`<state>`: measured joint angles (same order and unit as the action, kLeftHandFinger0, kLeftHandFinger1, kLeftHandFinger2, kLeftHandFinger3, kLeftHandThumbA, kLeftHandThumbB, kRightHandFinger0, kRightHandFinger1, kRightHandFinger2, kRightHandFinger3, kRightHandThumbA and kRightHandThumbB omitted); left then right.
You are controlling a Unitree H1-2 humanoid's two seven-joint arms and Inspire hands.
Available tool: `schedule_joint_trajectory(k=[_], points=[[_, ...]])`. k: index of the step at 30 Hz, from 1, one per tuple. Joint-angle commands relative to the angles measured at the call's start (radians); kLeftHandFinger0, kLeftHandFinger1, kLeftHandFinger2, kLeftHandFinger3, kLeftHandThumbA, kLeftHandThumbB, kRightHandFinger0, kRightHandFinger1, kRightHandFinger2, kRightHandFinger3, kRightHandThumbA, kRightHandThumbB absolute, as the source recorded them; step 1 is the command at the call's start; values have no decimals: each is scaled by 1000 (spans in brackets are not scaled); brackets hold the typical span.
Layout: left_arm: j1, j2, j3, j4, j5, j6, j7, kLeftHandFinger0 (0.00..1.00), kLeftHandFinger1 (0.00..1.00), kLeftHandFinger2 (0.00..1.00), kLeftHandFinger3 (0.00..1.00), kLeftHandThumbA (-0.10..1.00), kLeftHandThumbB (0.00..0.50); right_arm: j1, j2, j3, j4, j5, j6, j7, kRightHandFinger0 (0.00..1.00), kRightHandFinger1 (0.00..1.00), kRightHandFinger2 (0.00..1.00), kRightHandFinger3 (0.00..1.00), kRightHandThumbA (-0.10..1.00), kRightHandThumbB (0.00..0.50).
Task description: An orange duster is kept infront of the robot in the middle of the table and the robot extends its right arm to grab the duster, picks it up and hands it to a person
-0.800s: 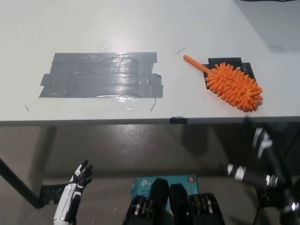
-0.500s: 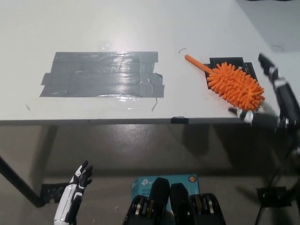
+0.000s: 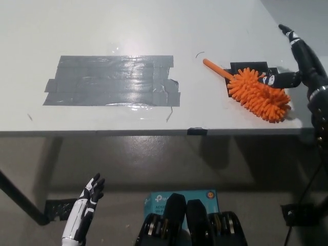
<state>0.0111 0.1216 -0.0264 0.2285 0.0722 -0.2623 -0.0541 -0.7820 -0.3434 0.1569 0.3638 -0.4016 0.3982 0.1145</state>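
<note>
Our right hand (image 3: pixel 300 64) has reached in over the table (image 3: pixel 154 31) and now spreads open over the duster (image 3: pixel 256 92), which lies untouched near the right edge. Our left hand (image 3: pixel 84 212) hangs open below.

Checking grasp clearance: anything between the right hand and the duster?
Nothing visible. The right hand is open right over the duster, one finger at its bristles. Only tape elsewhere on the table. Left hand hangs below.
</note>
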Motion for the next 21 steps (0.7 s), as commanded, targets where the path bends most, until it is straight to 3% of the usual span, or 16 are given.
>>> schedule_joint_trajectory(k=[1, 6, 7, 8, 20, 21], points=[[-20, 8, -6, -20, 6, -21, -6, 1000, 1000, 1000, 1000, 922, 166, -106, -4, 29, 93, -20, 72, 58, 1000, 1000, 1000, 1000, 945, 447], [-22, 9, -8, -18, 7, -27, -7, 1000, 1000, 1000, 1000, 922, 163, -137, 12, 55, 158, -14, 72, 78, 1000, 1000, 1000, 1000, 967, 446], [-22, 10, -8, -16, 8, -26, -6, 1000, 1000, 1000, 1000, 921, 162, -140, 19, 64, 163, -12, 72, 78, 1000, 1000, 1000, 1000, 985, 482], [-22, 10, -8, -17, 14, -23, -3, 1000, 1000, 1000, 1000, 921, 161, -140, 28, 60, 166, 0, 71, 73, 1000, 1000, 1000, 1000, 966, 487], [-34, 14, -8, -19, 42, -14, 11, 1000, 1000, 1000, 1000, 883, 105, -143, 66, 30, 147, 49, 55, 89, 1000, 1000, 1000, 1000, 1000, 492], [-35, 13, -8, -14, 44, -15, 13, 1000, 1000, 1000, 1000, 881, 105, -144, 67, 33, 144, 45, 62, 90, 1000, 1000, 1000, 1000, 1000, 475]])
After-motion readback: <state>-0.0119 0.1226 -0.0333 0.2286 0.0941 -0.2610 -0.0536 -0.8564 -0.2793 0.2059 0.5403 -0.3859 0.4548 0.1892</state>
